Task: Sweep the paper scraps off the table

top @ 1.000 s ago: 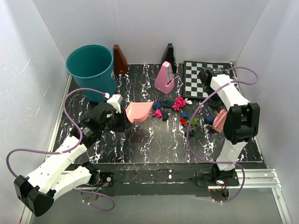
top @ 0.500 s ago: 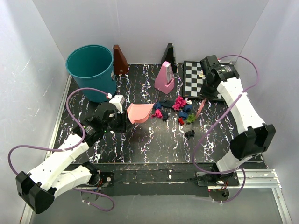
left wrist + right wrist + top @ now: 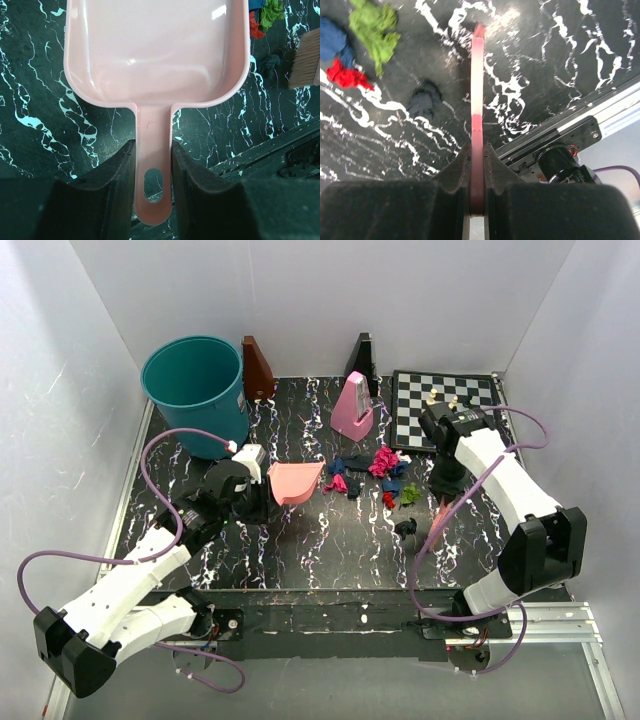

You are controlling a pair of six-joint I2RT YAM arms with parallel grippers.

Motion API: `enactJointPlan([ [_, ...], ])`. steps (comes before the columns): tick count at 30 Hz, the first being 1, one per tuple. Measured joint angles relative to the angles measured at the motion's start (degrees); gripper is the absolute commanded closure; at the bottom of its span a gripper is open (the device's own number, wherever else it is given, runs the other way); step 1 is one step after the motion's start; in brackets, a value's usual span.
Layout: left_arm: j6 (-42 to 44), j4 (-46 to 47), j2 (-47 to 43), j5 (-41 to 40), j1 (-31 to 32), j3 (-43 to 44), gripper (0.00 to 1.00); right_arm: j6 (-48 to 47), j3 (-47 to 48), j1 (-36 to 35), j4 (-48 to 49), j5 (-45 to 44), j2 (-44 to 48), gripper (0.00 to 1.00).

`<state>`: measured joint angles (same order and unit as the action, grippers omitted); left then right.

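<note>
Top external view: black veined table [image 3: 330, 550]; empty pink dustpan [image 3: 295, 482], handle clamped in left gripper [image 3: 152, 150], mouth facing paper scraps [image 3: 385, 472] heaped mid-table; brush [image 3: 477, 100], pinched tight by right gripper [image 3: 477, 150]. Step: sweeping, probably. Next stroke likely leftward, gathering the stray dark wad [image 3: 405, 528].

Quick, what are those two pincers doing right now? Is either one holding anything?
Left pincer: closed on the handle of the pink dustpan.
Right pincer: closed on the handle of the pink brush.

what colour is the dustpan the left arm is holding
The dustpan is pale pink, clearest in the left wrist view.
</note>
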<state>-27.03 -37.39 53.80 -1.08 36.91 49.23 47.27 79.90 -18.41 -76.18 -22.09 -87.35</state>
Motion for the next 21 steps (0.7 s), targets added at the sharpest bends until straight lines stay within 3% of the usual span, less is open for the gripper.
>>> enactJointPlan([
  [7,-0.02,-0.13,0.0,-1.16,0.33,0.0,1.0,1.6,0.22,-3.48,-0.31,10.45,-0.13,0.99],
  [11,-0.04,-0.28,0.17,-2.16,1.2,0.02,1.0,2.23,6.05,-3.48,0.07,15.63,-3.54,0.99],
  [17,0.0,-0.83,2.47,-4.09,3.26,0.37,1.0,0.61,22.86,-3.52,0.35,13.88,-10.08,0.99],
  [21,0.44,-1.36,4.52,-6.05,5.95,0.59,1.0,-2.36,26.25,-3.52,1.07,9.2,-8.46,0.99],
])
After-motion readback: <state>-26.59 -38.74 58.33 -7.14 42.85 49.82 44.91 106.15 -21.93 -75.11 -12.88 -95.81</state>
